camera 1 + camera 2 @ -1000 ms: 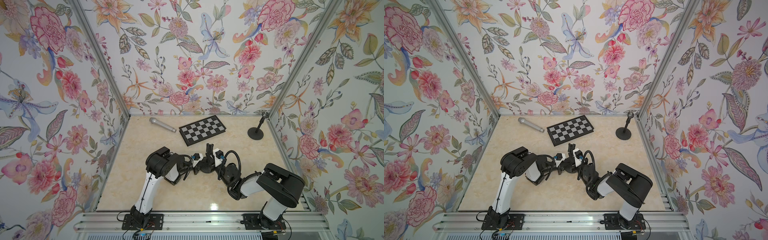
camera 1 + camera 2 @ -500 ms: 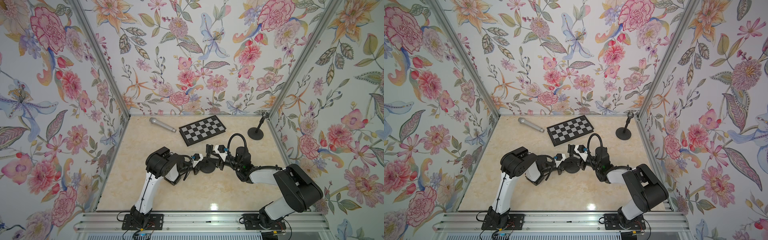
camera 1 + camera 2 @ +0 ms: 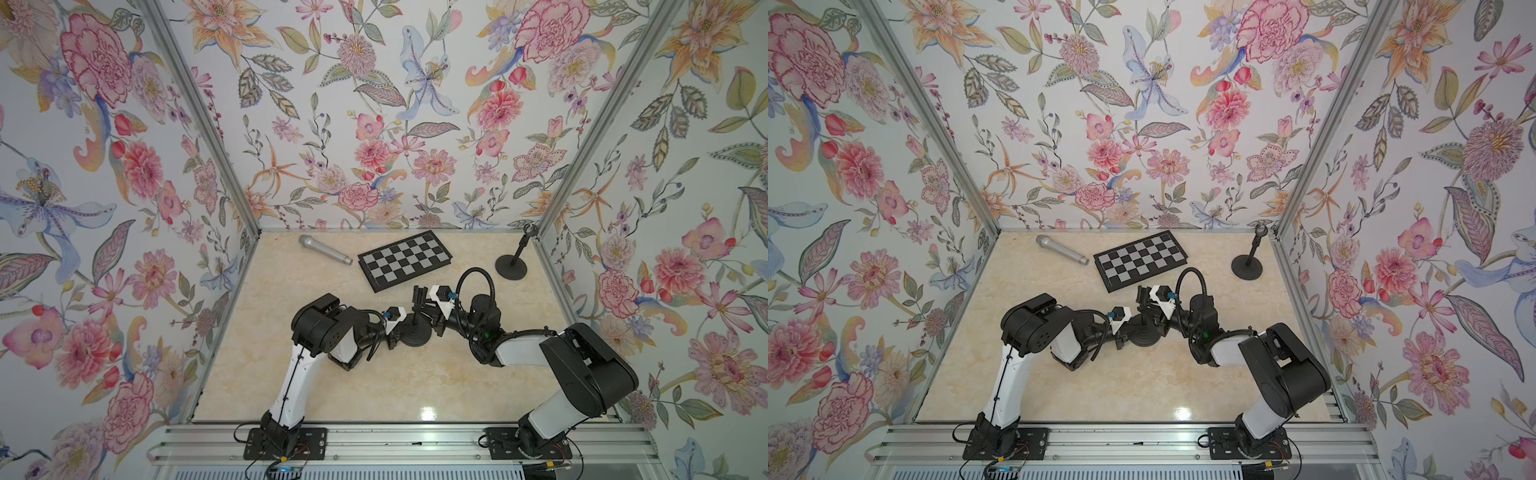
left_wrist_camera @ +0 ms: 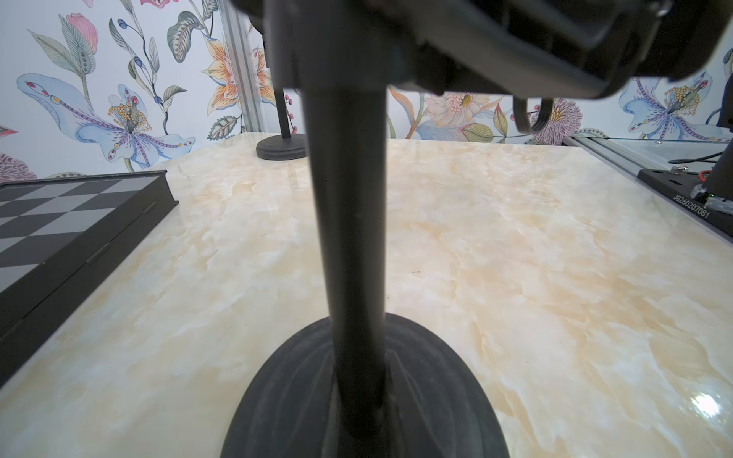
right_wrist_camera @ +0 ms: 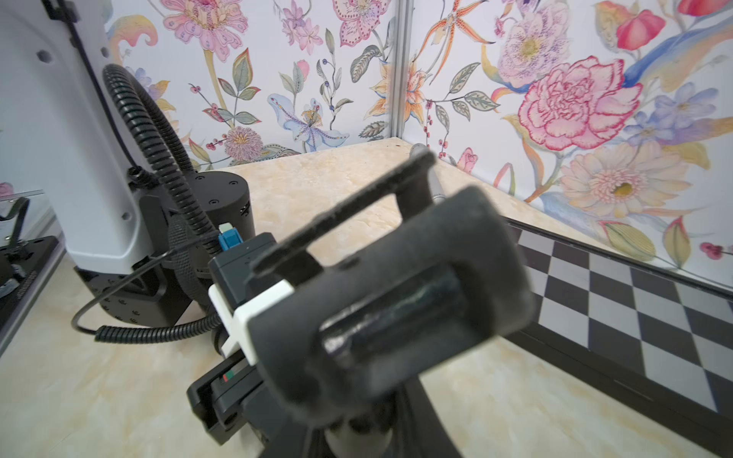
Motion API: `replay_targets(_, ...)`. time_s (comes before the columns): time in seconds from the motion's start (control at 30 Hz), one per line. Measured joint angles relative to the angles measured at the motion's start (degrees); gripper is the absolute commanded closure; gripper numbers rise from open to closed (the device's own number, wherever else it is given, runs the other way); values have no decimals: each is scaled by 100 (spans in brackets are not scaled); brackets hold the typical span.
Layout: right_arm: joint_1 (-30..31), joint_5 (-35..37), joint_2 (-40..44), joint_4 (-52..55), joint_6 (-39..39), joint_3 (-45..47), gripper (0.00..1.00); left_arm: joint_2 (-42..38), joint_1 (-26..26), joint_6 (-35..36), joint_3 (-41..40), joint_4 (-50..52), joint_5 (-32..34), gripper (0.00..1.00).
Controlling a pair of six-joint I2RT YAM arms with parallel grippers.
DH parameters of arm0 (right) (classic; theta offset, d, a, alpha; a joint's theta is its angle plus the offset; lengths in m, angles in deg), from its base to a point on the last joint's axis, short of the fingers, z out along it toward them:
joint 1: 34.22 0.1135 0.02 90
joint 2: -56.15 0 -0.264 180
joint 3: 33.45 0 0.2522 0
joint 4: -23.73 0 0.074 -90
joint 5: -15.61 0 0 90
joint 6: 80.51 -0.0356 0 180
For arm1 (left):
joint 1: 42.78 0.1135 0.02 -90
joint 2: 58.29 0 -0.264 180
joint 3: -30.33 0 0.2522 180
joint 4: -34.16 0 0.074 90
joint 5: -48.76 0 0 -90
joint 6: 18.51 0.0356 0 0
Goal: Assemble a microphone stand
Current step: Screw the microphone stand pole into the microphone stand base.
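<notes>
In both top views a black middle stand point(image 3: 415, 334) point(image 3: 1144, 334) is standing upright near the middle of the table point(image 3: 374, 386), and the two arms are meeting over it. The left gripper point(image 3: 402, 329) is holding it low down, its jaws closed on the pole just above the round base. The right gripper point(image 3: 420, 300) is sitting at the top of the stand. From above its black parts are merging with the stand's, so I cannot tell whether its jaws are parted or gripping.

The left wrist view is showing what the top views are hiding: the pole point(image 4: 349, 218) rising straight out of the base, which is resting flat on the marble. The right wrist view is showing the clip point(image 5: 396, 301), a stubby black tube on the pole's top, possibly tilted.

Two stands are showing. The corner stand point(image 3: 511, 266) point(image 4: 281, 146) is standing by the far right corner. One microphone point(image 3: 324, 249) is lying near the far left corner. One chessboard point(image 3: 405, 259) is lying flat by the far edge, between microphone and corner stand.
</notes>
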Motion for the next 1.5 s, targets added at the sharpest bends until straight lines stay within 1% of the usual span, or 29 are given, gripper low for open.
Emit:
replay_targets(0.13, 1003, 2352, 70, -455, -304, 308, 100, 0, 11, 2, -9, 0, -9, 82)
replay_targets(0.2, 1416, 3285, -22, -570, -378, 297, 100, 0, 11, 0, -13, 0, -11, 82)
replay_targets(0.23, 1576, 3646, -98, -651, -393, 275, 100, 0, 20, 0, -13, 0, -13, 82)
replay_targets(0.3, 1768, 4120, -243, -767, -422, 205, 100, 0, 22, -20, -13, 0, -11, 82)
replay_targets(0.37, 1843, 4356, -286, -809, -450, 181, 100, 0, 22, -24, -13, 0, -11, 82)
replay_targets(0.4, 1858, 4415, -284, -807, -472, 181, 95, 0, 22, -24, -13, 0, -11, 82)
replay_targets(0.43, 1862, 4428, -278, -804, -485, 181, 86, 0, 22, -24, -15, 0, -11, 82)
replay_targets(0.5, 1792, 4293, -212, -741, -459, 201, 72, 0, 22, -20, -15, 0, -15, 82)
replay_targets(0.57, 1589, 3799, -87, -664, -415, 267, 68, 0, 22, -13, -15, 0, -24, 82)
replay_targets(0.63, 1246, 2929, 33, -476, -337, 358, 63, 0, 22, 26, -15, 0, -31, 82)
replay_targets(0.67, 1073, 2544, 66, -382, -299, 385, 62, 0, 22, 33, -15, -2, -35, 82)
replay_targets(0.7, 811, 1965, 103, -240, -210, 393, 62, 0, 22, 46, -15, -2, -37, 82)
replay_targets(0.8, 214, 538, 210, 262, 68, 271, 63, 0, 22, 52, -13, -2, -42, 82)
replay_targets(0.87, 13, -61, 214, 525, 210, 98, 62, 0, 22, 52, -13, 0, -42, 82)
replay_targets(0.9, -57, -350, 210, 632, 278, 11, 62, 0, 22, 52, -13, 0, -42, 82)
replay_targets(1.0, -210, -892, 125, 758, 385, -208, 63, 0, 22, 74, -13, -2, -46, 82)
replay_targets(1.07, -275, -1115, 39, 780, 420, -317, 65, 0, 22, 74, -13, -2, -46, 82)
replay_targets(1.1, -297, -1200, -4, 776, 426, -358, 68, 0, 22, 74, -13, -2, -46, 82)
replay_targets(1.13, -317, -1248, -42, 772, 428, -393, 71, 0, 22, 76, -13, -2, -46, 82)
replay_targets(1.2, -343, -1292, -120, 715, 468, -450, 84, 0, 22, 57, -13, -2, -31, 82)
replay_targets(1.23, -352, -1266, -136, 673, 494, -459, 89, 0, 22, 42, -13, 0, -26, 82)
replay_targets(1.27, -358, -1196, -149, 629, 461, -455, 95, 0, 22, 22, -13, 0, -17, 82)
replay_targets(1.3, -330, -1088, -153, 564, 389, -422, 100, 0, 22, 13, -13, 0, -15, 82)
replay_targets(1.33, -271, -885, -153, 444, 293, -358, 100, 0, 22, 0, -13, 0, -15, 82)
replay_targets(1.4, -22, -111, -133, 68, 24, -138, 100, 0, 22, -20, -13, 0, -4, 82)
replay_targets(1.5, 848, 2037, -61, -433, -358, 192, 100, 0, 22, -17, -26, -2, -7, 81)
